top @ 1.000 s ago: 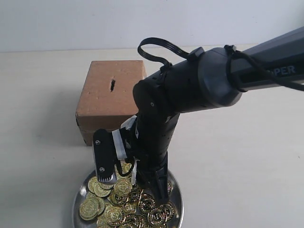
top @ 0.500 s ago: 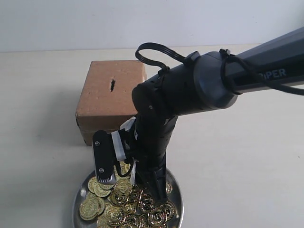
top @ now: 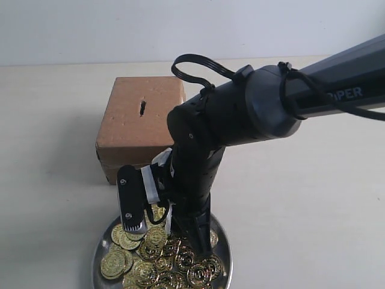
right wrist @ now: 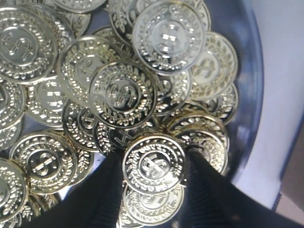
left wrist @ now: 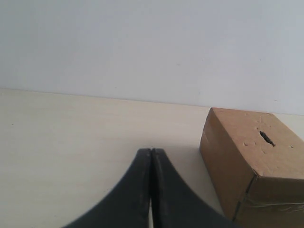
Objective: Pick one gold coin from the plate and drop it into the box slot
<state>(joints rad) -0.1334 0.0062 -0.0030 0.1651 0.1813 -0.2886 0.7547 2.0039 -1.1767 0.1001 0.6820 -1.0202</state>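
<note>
Gold coin lay on top of the heap in the plate, right between the right claw's fingers. They stood wide apart against its rim, and I couldn't tell if it was gripped yet. Left claw was pinched shut and empty near the box, whose slot sat beyond the plate.

The right arm slants in, wrist bent steeply down, right pincer jaws apart; left pincer jaws pressed together.
</note>
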